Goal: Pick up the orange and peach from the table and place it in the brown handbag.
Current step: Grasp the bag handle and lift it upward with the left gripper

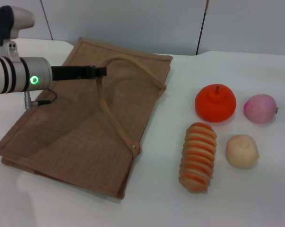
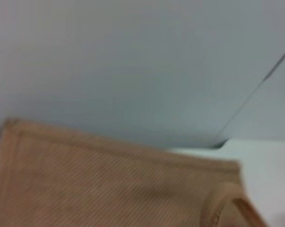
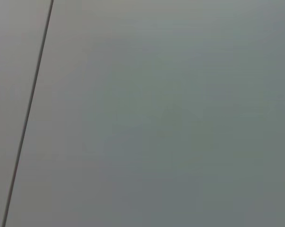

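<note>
The brown handbag (image 1: 81, 127) lies flat on the left of the table; its top edge also crosses the lower part of the left wrist view (image 2: 109, 189). My left gripper (image 1: 103, 72) reaches in from the left over the bag, its black fingers together at the bend of one looped handle (image 1: 115, 60), which stands raised off the bag. The orange (image 1: 215, 102) sits to the right of the bag, with the pink peach (image 1: 260, 108) just right of it. Both fruits rest on the table, away from the gripper. My right gripper is out of view; its wrist camera shows only a grey wall.
An orange-and-cream striped bread (image 1: 197, 157) lies in front of the orange, and a pale beige bun (image 1: 242, 151) sits in front of the peach. The white table (image 1: 166, 198) ends at a grey wall behind the bag.
</note>
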Robot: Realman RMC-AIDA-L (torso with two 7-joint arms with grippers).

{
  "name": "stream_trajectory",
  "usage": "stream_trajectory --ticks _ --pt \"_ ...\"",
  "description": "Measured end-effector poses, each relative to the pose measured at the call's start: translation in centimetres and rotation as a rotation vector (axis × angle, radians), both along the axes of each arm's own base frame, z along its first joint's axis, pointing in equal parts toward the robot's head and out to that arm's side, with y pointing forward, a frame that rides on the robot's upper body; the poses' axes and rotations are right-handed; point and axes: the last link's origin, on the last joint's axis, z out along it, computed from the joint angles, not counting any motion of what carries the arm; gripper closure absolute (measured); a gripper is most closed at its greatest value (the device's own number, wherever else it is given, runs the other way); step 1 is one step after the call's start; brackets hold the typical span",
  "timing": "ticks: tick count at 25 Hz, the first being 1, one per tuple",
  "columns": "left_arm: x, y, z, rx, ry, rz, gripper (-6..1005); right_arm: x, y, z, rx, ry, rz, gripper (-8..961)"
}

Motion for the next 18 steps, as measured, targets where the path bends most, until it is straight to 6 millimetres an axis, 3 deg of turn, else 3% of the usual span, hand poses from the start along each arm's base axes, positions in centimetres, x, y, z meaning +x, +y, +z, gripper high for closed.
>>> stream_trajectory --ticks 18 --pt "1.7 -2.6 1.3 0.154 -0.243 -0.300 872 -0.8 1.4 -1.7 -0.146 -0.034 0.004 101"
